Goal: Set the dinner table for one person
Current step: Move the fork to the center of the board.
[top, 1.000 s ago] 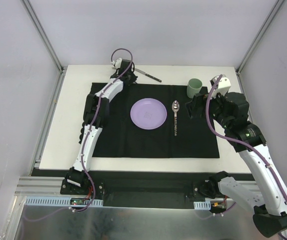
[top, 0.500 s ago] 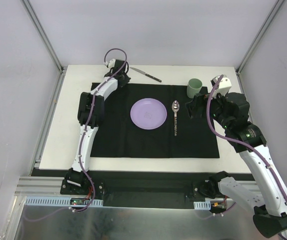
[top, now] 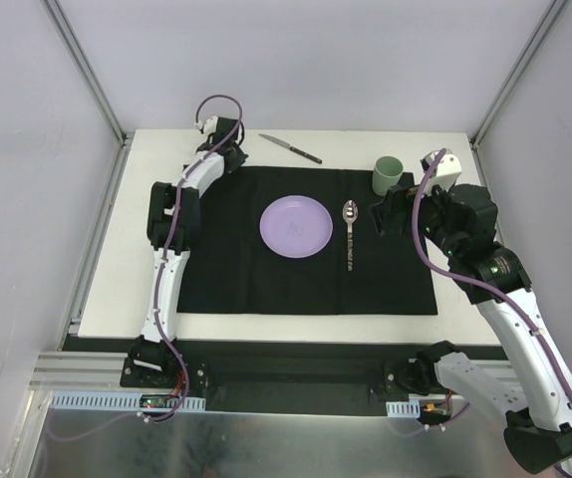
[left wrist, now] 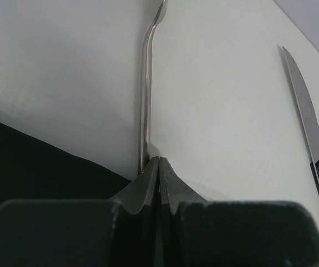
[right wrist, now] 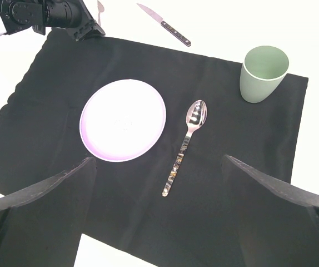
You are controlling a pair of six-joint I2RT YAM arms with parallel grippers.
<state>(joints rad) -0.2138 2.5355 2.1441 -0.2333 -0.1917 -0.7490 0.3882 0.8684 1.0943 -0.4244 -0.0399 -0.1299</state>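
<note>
My left gripper (top: 232,149) is shut on a thin steel utensil (left wrist: 144,83), low at the far left of the white dinner table (top: 137,249), by the black mat's (top: 226,269) far edge. The utensil's shaft runs away from the jaws and its head is cut off by the frame. On the mat lie a purple plate (top: 296,226), a spoon (top: 350,234) right of it, and a green cup (top: 388,174) at the far right corner. A knife (top: 291,148) lies on the bare table beyond the mat. My right gripper (right wrist: 158,161) hovers open and empty over the mat, above the spoon (right wrist: 186,144).
Grey frame rails (top: 92,249) edge the table, with white walls behind and at both sides. In the left wrist view the knife (left wrist: 309,128) lies to the right of the held utensil. Bare white table surrounds the mat on the left and far sides.
My left gripper has moved left along the table's far side with the utensil, away from the knife. The right arm, plate, spoon and cup have not moved.
</note>
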